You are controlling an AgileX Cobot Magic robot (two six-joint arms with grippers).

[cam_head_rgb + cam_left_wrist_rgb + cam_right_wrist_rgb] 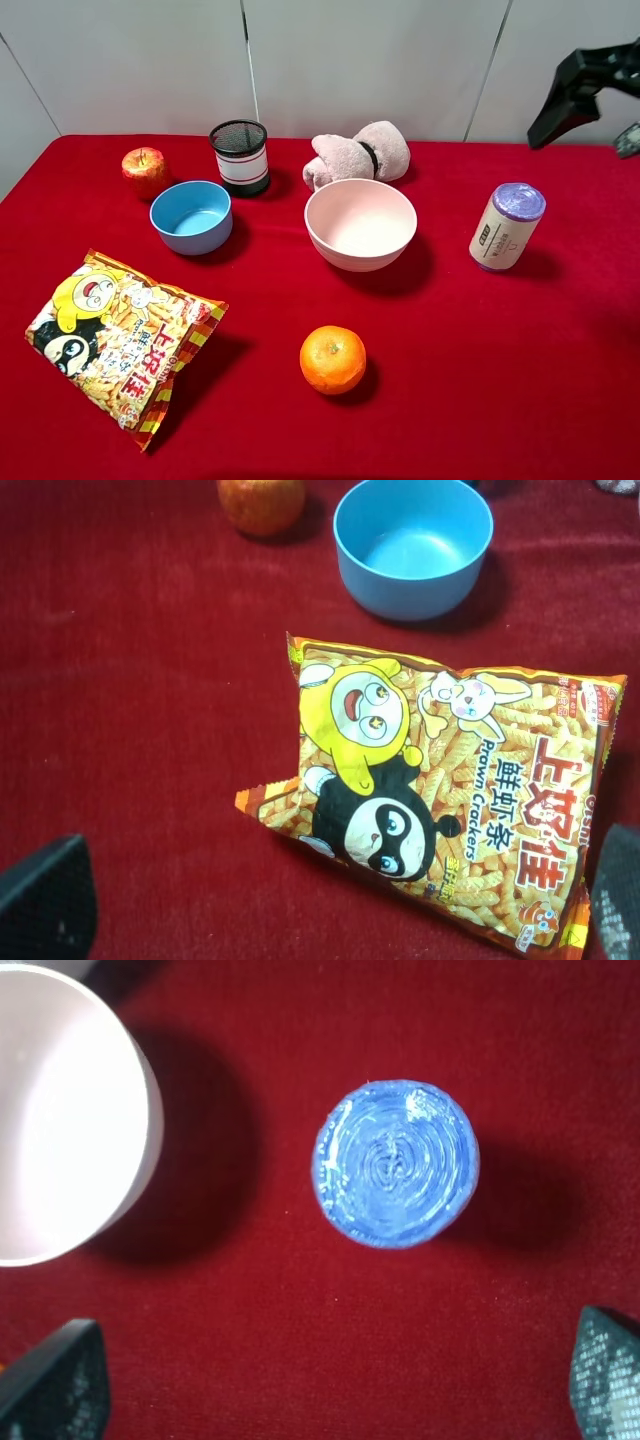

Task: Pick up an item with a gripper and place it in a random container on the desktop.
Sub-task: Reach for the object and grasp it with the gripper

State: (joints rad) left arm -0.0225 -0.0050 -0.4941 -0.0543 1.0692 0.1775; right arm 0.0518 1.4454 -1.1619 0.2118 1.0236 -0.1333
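The item, a cream-white cylinder with a purple top (507, 227), stands upright on the red-cloth desktop (480, 380), to the right of the empty pale pink bowl (360, 250). My right gripper (582, 143) hangs open high above the cylinder at the back right. In the right wrist view the cylinder's top (395, 1163) lies straight below between the spread fingertips (50, 1385), with the pink bowl (60, 1110) beside it. My left gripper (330, 900) is open and empty above the snack bag; it is out of the exterior view.
A prawn-cracker bag (120, 345) lies at the front left, with a blue bowl (191, 216), red apple (145, 170) and black mesh cup (240, 156) behind it. A pink plush toy (357, 154) lies behind the pink bowl. An orange (333, 359) sits at the front middle.
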